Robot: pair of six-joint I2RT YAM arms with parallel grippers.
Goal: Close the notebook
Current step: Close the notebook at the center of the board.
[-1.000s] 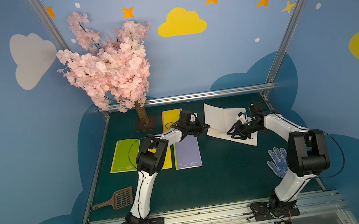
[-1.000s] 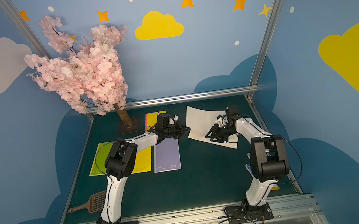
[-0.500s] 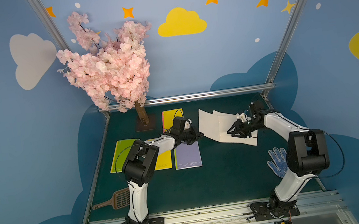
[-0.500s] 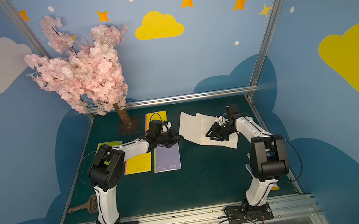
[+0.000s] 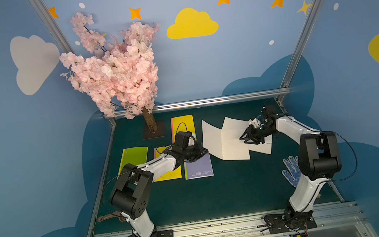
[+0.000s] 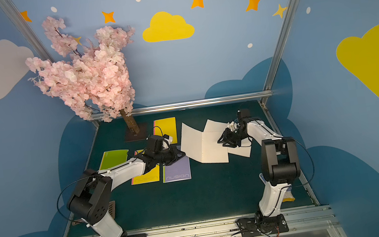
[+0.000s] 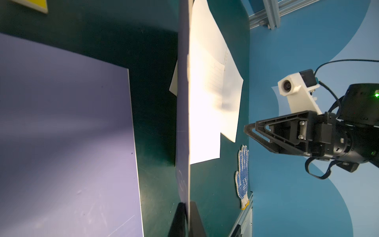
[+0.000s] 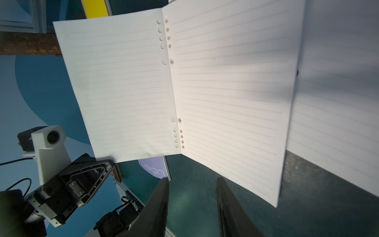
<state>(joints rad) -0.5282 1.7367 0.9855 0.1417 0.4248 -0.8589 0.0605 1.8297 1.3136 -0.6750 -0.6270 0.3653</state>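
With my left gripper (image 5: 204,150) I am pinching the outer leaf edge of the notebook (image 5: 227,144), seemingly light and floppy, right of centre in a top view, while my right gripper (image 5: 242,139) is hovering above, jaws apart.

We read one word only, "nusign", in pale thin letters along the near edge of the purple notebook (image 5: 198,167) (image 6: 176,171) lying shut on the bench in both top views. The same word stands on the near edge of the yellow notebook (image 5: 170,174) (image 6: 146,178) just beside it, its first letter half covered by the arm in a top view. In the right wrist view we find "nusign" again on the corner of the purple notebook (image 8: 153,167), while the faint print at the page corner of the open notebook (image 8: 225,92) is too small for us to read.
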